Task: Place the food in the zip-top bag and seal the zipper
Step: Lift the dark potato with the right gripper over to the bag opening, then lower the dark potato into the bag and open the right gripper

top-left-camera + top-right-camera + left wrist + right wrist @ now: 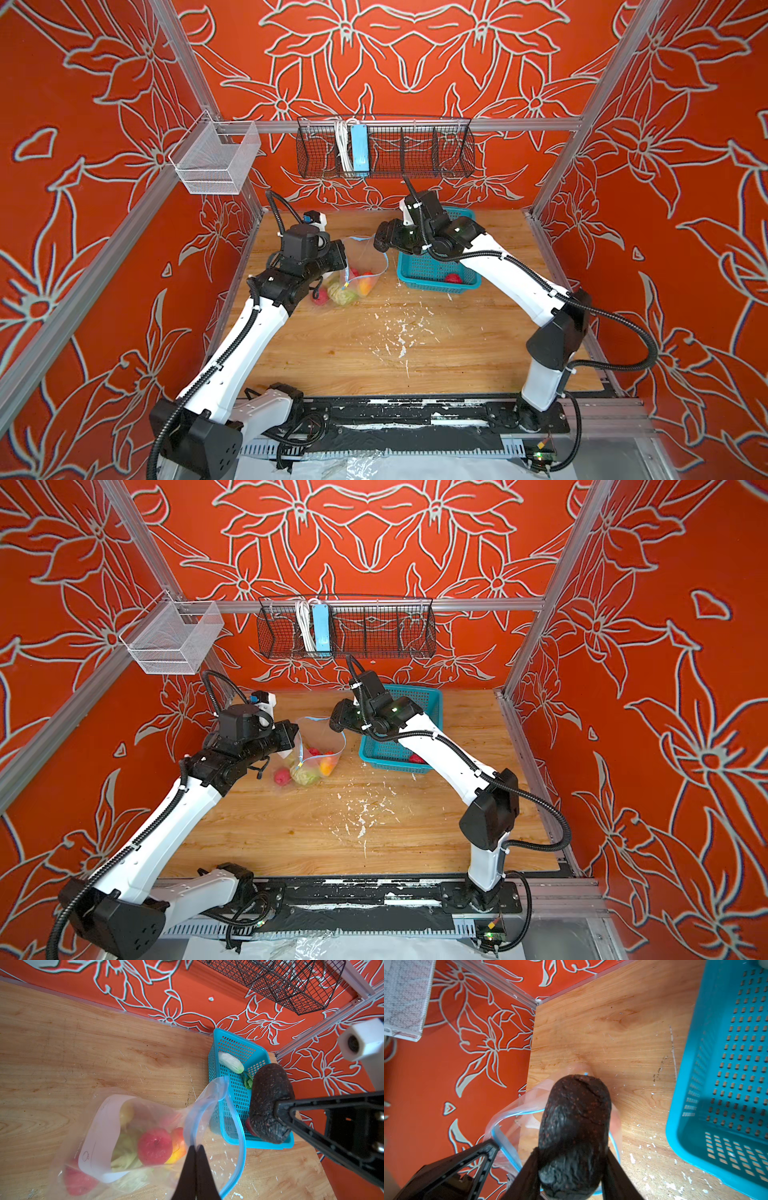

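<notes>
One zip-top bag (145, 1111), laid near the bench (62, 1053) left edge; white label (97, 1136) marking unreadable. Rim pinched tight by left gripper (195, 1148); avocado (575, 1109) held by part-spread right gripper (571, 1155) above bag mouth.

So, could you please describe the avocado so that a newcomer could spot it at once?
On the wooden table, find the clear bag at back left. Over its open mouth the right end effector grips the avocado: dark, rough, almost black, unlike the red, yellow, green and white food nearby.
</notes>
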`<state>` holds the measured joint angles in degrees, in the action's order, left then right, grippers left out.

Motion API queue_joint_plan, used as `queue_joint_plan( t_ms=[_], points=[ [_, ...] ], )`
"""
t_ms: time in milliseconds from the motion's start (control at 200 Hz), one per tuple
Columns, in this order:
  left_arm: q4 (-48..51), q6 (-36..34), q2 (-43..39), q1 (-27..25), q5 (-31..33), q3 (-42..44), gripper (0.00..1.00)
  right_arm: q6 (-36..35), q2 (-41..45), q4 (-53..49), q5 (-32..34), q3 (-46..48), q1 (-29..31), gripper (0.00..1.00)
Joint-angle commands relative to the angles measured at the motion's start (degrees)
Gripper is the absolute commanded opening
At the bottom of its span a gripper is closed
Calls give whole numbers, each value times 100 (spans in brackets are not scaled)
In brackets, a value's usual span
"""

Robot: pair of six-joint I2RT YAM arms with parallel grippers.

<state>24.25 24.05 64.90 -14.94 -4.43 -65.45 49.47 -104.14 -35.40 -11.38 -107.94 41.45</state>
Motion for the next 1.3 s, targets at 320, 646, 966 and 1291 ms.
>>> queue_joint_plan(
  t_ms=[320, 646, 966, 1291],
  points=[
    [-148, 1, -59, 44, 3, 59, 0, -12, -170, 261, -135, -95, 367, 37],
    [-148, 6, -30, 40, -27, 59, 0, -14, -391, 260, -145, -253, 537, 37],
    [-149, 12, -30, 39, -44, 50, 0, -46, -708, 57, -93, -588, 722, 37],
    [-149, 15, -39, 44, -49, 59, 0, -114, -923, -154, -29, -764, 867, 37]
  ],
)
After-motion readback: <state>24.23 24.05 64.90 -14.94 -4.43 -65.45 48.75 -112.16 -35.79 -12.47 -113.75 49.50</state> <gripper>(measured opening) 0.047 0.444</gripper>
